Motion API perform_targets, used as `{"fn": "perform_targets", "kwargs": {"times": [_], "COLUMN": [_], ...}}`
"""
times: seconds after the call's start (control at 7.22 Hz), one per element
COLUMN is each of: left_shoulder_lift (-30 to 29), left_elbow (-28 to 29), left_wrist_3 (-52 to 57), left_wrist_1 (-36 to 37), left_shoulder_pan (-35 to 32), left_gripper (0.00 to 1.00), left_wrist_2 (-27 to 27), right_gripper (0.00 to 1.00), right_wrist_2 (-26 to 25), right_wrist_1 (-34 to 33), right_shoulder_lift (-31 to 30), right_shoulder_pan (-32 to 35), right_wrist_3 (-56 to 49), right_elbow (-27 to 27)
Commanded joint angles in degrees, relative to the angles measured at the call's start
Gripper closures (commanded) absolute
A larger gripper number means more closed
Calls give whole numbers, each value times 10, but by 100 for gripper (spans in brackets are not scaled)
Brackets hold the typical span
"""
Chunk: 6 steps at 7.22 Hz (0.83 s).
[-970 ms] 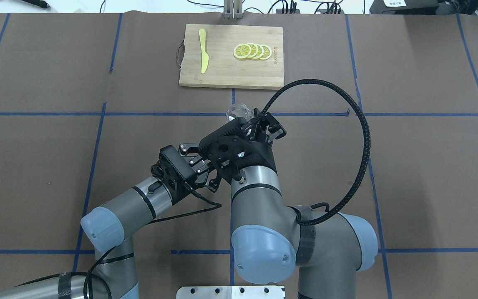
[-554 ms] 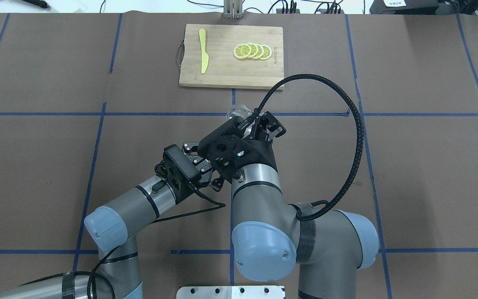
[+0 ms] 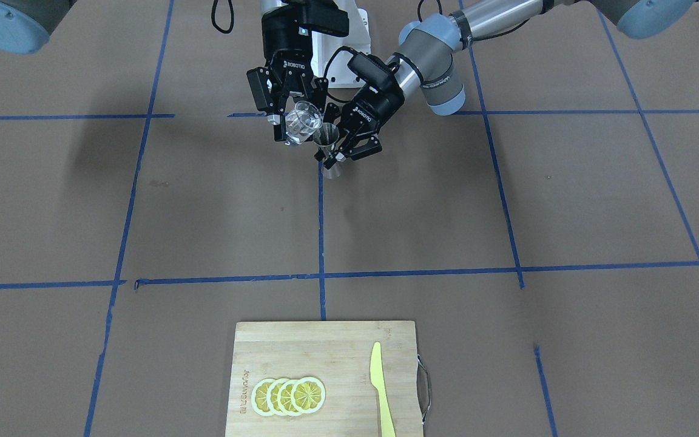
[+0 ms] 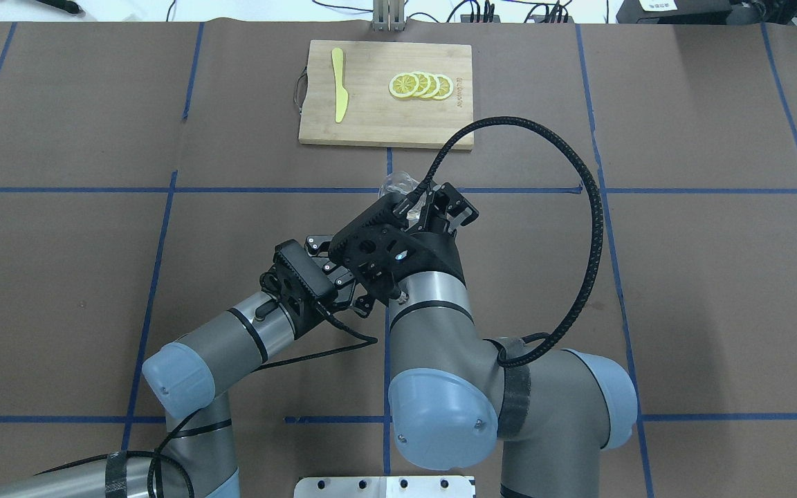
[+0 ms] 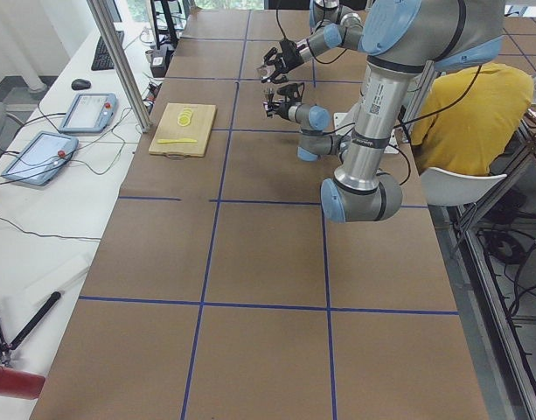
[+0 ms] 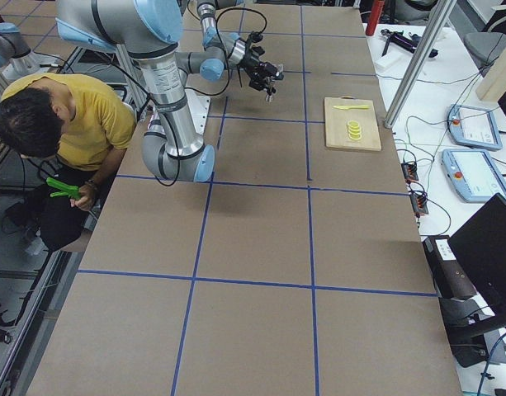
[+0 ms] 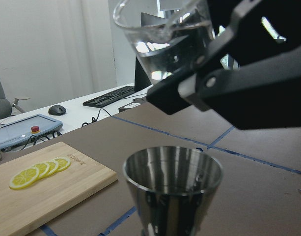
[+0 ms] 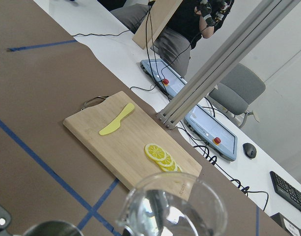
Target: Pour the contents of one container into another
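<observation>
A clear glass beaker (image 3: 302, 123) with clear liquid in it hangs tilted over the table, and my right gripper (image 3: 293, 124) is shut on it. Just beside and below its lip stands a steel jigger (image 3: 327, 142), with my left gripper (image 3: 337, 152) shut on its waist. In the left wrist view the beaker (image 7: 165, 37) sits right above the jigger's open cup (image 7: 172, 189). The right wrist view shows the beaker's rim (image 8: 172, 206) and a sliver of the jigger (image 8: 49, 228). From overhead, the right wrist hides the jigger; only the beaker (image 4: 398, 185) peeks out.
A bamboo cutting board (image 4: 385, 124) lies at the far side of the table, with lemon slices (image 4: 420, 85) and a yellow plastic knife (image 4: 338, 84) on it. Blue tape lines cross the brown table cover. A person in yellow (image 6: 71, 132) sits behind the robot.
The left arm has edged forward toward the right gripper. The right wrist has turned a little and its cable loop has swung left; the beaker stays over the jigger.
</observation>
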Motion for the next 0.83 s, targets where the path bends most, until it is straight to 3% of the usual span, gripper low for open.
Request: {"fn": "perform_targets", "kwargs": {"times": [0.0, 0.69], "left_shoulder_lift": [0, -7], "left_elbow": [1, 7], "left_wrist_3": [1, 0], "left_wrist_1": [0, 1], "left_shoulder_pan": [0, -2], "left_gripper": [100, 100], "left_wrist_2": [1, 1], "right_gripper": [100, 100], "right_wrist_2": [0, -1], "right_wrist_1": [-32, -34], "right_shoulder_lift": [0, -1], "right_shoulder_pan": [-1, -1], "right_wrist_3": [-11, -24], "right_elbow": [15, 16]}}
